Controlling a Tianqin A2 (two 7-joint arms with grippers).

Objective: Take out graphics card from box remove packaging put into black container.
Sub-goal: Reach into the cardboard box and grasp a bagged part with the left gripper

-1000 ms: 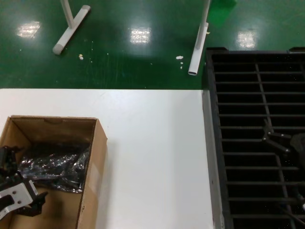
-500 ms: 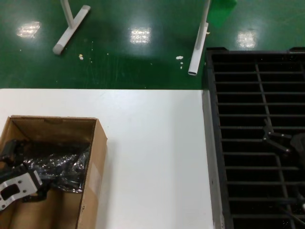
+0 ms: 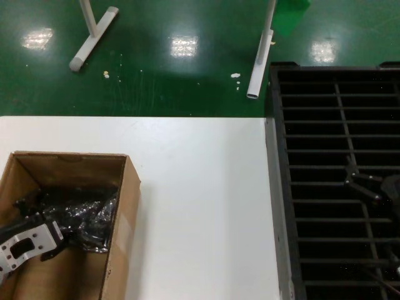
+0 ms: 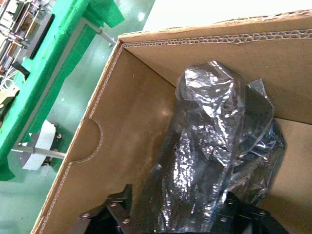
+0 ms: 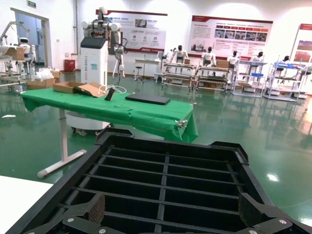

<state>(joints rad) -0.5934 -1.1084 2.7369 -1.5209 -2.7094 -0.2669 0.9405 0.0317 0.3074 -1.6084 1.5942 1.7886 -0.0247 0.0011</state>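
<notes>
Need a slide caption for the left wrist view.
Left gripper open around the crinkled packaging inside the box.

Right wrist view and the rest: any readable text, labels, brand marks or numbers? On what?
No text can be read anywhere.
Wall posters in the right wrist view: print too small to read.
Green sign above the doorway: too small to read.
The box, the packaging and the black container: no print visible.
</notes>
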